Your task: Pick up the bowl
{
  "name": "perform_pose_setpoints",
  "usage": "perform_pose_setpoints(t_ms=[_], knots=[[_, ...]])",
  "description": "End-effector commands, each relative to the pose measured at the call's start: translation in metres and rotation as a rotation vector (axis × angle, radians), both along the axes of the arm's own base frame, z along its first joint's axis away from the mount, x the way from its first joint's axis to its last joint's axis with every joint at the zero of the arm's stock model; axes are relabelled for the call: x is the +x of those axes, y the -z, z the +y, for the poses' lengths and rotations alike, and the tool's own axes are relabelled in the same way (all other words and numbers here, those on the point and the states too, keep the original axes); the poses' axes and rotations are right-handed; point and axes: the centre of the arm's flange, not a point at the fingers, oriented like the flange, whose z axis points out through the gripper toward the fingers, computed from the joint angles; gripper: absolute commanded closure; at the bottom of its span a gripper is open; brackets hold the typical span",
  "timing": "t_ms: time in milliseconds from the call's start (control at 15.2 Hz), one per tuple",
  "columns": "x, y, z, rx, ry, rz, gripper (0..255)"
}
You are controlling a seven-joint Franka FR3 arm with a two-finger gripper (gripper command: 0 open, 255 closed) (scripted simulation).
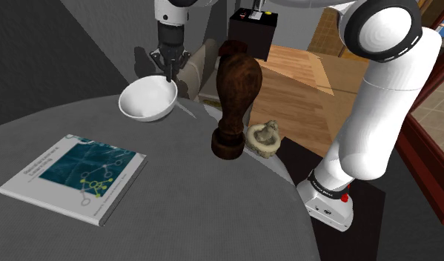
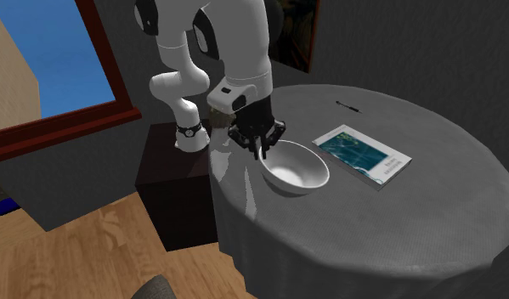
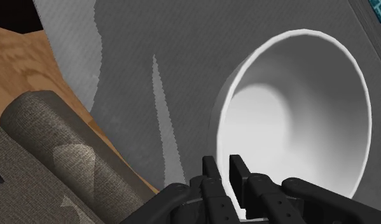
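Observation:
A white bowl (image 1: 147, 98) sits near the far edge of the round grey table (image 1: 176, 215), tipped a little. My black gripper (image 1: 170, 76) comes down from above and is shut on the part of the rim nearest the arm. From the second exterior view the bowl (image 2: 295, 167) lies by the table's left edge, and the gripper (image 2: 262, 153) clasps its rim there. In the wrist view the fingers (image 3: 224, 168) pinch the thin wall of the bowl (image 3: 297, 114), one inside and one outside. I cannot tell whether the bowl's base touches the cloth.
A blue-covered book (image 1: 75, 174) lies on the table towards the shoulder view's left. A tall dark brown wooden piece (image 1: 235, 96) and a small stone-coloured figure (image 1: 265, 139) stand beside the bowl. A pen (image 2: 347, 106) lies far across. A brown cushion (image 3: 49, 159) sits below the table edge.

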Motion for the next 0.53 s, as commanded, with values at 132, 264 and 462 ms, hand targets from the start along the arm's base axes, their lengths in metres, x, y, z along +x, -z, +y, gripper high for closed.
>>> perform_pose_setpoints(t_ms=[132,264,462], knots=[[-0.001,-0.023,-0.001,0.000,0.000,0.000,255],[-0.001,-0.034,-0.001,0.000,0.000,0.000,255],[-0.001,-0.040,-0.001,0.000,0.000,0.000,255]])
